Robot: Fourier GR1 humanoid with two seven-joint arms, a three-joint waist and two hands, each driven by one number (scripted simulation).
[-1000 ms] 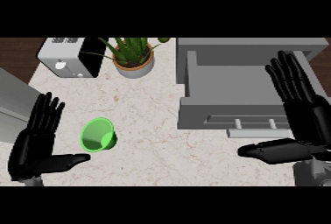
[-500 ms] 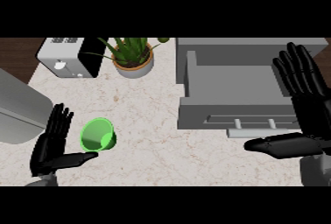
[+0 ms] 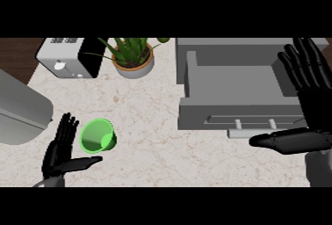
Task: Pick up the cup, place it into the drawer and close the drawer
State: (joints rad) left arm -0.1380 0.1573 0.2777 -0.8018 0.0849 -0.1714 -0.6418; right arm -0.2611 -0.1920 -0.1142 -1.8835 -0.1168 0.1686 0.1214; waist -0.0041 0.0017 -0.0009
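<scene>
green cup stands upright on the counter, with its open mouth toward the view. i can see green inside it. the grey drawer is pulled open at 2 o'clock from the cup, well apart from it, and its bar handle faces 6 o'clock. a pot at 12 o'clock from the cup holds a leafy plant. a toaster stands just beside the pot, at its 9 o'clock.

the cup is at 1 o'clock from the left hand, just beside it. the fingers stand straight and spread apart, pointing to 12 o'clock along the cup's left side. the thumb sticks out to 3 o'clock, under the cup. i cannot tell if they touch the cup. the hand is not closed on it.

the right hand is over the drawer's right edge. its fingers are straight and apart too, and it holds nothing.

since a second ago, the left hand has slid toward 3 o'clock, up next to the cup, and looks smaller. a big grey shape is still in view at 9 o'clock. the cup has stayed put. the right hand has hardly moved.
</scene>
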